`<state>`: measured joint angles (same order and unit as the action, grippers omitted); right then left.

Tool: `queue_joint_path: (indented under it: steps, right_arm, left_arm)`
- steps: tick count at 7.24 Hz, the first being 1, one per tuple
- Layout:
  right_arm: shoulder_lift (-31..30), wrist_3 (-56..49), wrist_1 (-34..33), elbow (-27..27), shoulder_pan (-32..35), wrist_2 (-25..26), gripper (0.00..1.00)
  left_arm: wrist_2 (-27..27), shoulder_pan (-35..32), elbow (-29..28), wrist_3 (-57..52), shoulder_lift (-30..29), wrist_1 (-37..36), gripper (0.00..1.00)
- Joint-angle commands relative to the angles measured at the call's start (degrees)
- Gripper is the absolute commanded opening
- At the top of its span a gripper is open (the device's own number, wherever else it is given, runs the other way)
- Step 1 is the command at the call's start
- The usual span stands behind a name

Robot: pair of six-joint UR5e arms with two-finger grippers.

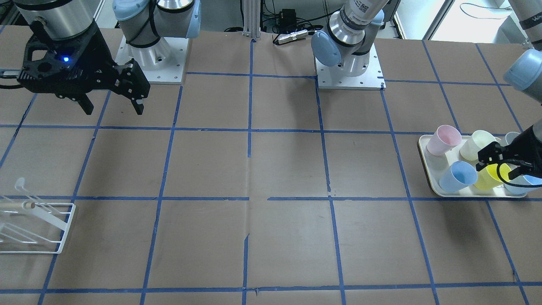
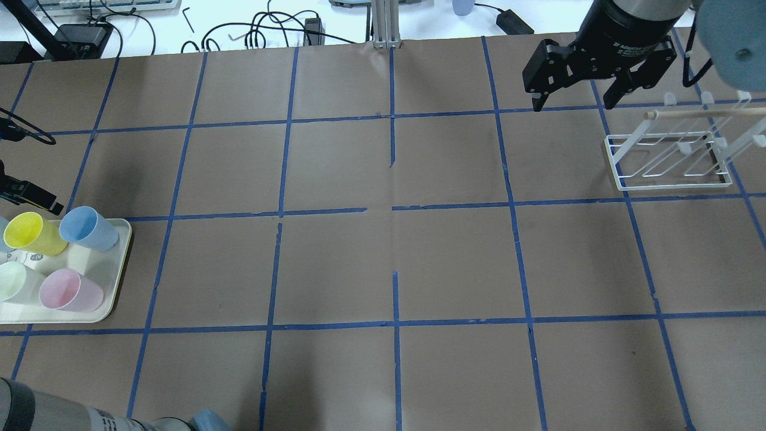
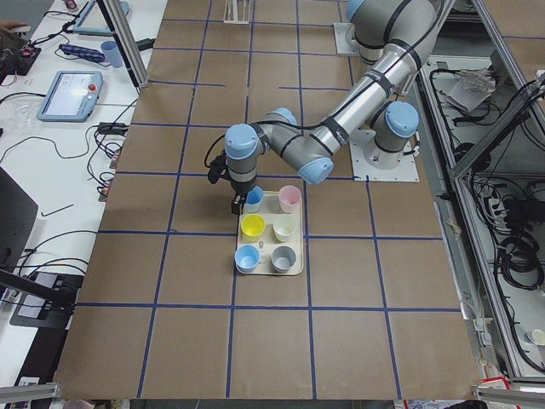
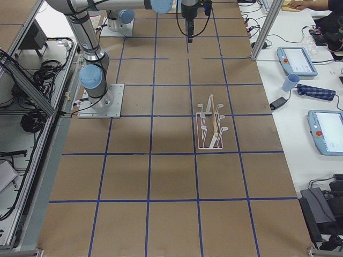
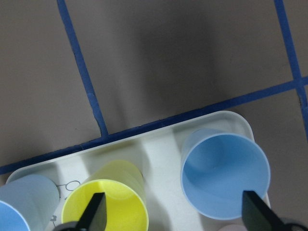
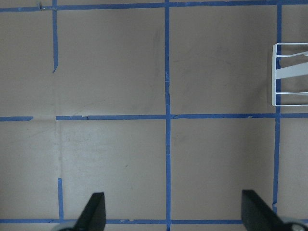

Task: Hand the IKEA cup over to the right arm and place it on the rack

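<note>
while on tray point(image 5: 161, 147), ikea cup point(image 5: 224, 175) upright, mouth-up

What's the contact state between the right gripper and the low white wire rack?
Apart. The front-facing view shows the black two-finger right gripper hanging open, with a wide stretch of brown paper between it and the low white wire rack.

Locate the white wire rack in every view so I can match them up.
Front-facing: rack at lower left edge.
Overhead: upper right.
Exterior left: tiny, at the top edge.
Exterior right: centre.
Left wrist: not in it.
Right wrist: corner at right edge.
Shared landmark: blue tape grid under it.
</note>
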<state>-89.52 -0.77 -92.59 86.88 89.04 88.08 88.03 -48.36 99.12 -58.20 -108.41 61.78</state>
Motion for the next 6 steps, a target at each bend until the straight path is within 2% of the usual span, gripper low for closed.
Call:
queue_joint_path:
  steps: [1, 6]
  right_arm:
    - [0.14, -0.02, 0.04, -0.31, 0.0, -0.1, 1.0]
    - [0.23, 0.25, -0.13, -0.04, 0.0, -0.1, 1.0]
  left_arm:
    - [-2.69, 0.02, 0.54, -0.51, -0.83, -0.16, 0.99]
    - [-1.99, 0.28, 0.9, -0.69, -3.47, -1.48, 1.0]
